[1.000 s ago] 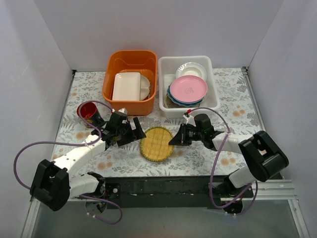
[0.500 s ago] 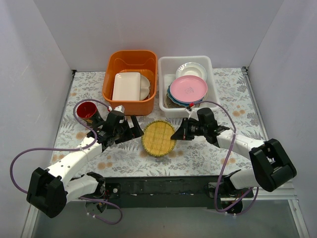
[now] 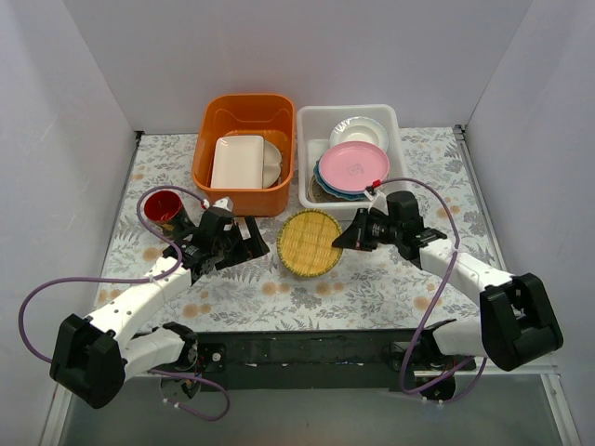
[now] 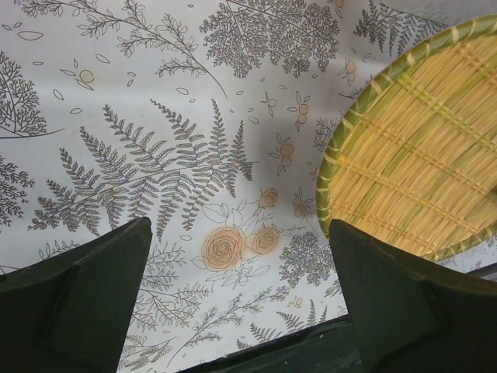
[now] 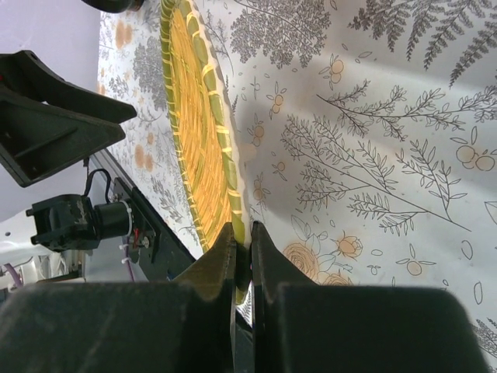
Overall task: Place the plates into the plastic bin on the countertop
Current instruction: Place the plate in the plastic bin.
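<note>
A round woven yellow plate with a green rim point(image 3: 310, 243) hangs tilted just above the countertop point(image 3: 390, 288), in front of the plastic bin point(image 3: 402, 182). My right gripper point(image 3: 346, 238) is shut on its right rim; in the right wrist view the plate point(image 5: 202, 155) runs edge-on out of the pinched jaws of my right gripper point(image 5: 242, 233). My left gripper point(image 3: 249, 240) stands open to the plate's left with nothing between its fingers; the left wrist view shows the plate point(image 4: 419, 148) beyond my left gripper point(image 4: 239, 233). A pink plate point(image 3: 353, 165) and a white plate point(image 3: 358, 130) top a stack inside the bin.
An orange tub point(image 3: 244, 104) holding a cream rectangular dish point(image 3: 237, 161) stands left of the bin. A red cup point(image 3: 163, 206) sits at the left, close to my left arm. White walls enclose the cloth on three sides.
My right gripper has carried the woven plate back and to the right, toward the bin. My left gripper shifted slightly upward and stayed open.
</note>
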`<move>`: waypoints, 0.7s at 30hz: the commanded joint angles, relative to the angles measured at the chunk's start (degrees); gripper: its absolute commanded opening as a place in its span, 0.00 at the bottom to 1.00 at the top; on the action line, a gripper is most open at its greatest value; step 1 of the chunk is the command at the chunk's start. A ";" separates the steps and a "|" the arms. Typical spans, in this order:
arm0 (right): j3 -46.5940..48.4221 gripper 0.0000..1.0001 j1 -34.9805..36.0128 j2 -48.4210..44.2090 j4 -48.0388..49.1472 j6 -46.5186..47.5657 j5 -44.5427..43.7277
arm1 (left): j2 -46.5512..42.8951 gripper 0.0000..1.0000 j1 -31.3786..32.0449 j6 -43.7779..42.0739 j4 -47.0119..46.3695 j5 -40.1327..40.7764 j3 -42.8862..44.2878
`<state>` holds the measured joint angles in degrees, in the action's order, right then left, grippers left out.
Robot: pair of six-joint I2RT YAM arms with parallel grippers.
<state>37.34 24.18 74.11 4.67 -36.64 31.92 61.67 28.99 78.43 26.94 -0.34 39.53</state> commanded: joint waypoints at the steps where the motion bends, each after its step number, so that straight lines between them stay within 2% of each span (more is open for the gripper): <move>1: 4.23 0.01 -1.24 -3.00 1.05 0.96 3.14 | -0.23 0.98 0.01 -0.04 -0.83 0.43 0.46; 21: 10.99 0.01 -5.73 -2.65 0.26 0.52 6.66 | 0.03 0.98 0.01 0.14 -1.54 -1.42 -0.86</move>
<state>43.46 19.35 72.69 2.66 -35.81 35.86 62.22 28.99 78.48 26.41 -1.48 39.16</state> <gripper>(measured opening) 0.098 0.982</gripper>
